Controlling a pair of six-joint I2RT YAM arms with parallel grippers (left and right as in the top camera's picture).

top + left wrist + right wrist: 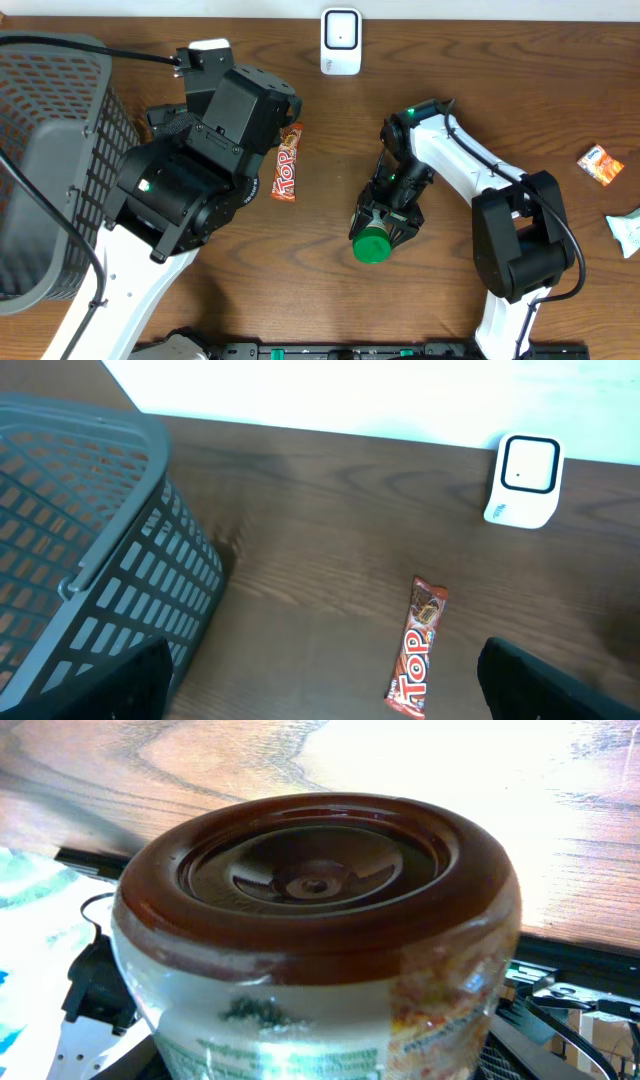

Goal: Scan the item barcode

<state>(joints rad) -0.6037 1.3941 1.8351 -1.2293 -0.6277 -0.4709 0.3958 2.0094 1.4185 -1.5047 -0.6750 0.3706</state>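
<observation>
Overhead: right gripper, lower centre of frame, jaws part-open and clamped about green-capped jar; scanner at top centre, well apart. Left wrist: left gripper spread wide, holding nothing (candy bar lies lower right of centre). Right wrist: jar's brown end fills the frame

The table is smooth, dark wood grain. At nine o'clock, the basket is matt grey plastic. The jar has a glossy brown plastic end.
</observation>
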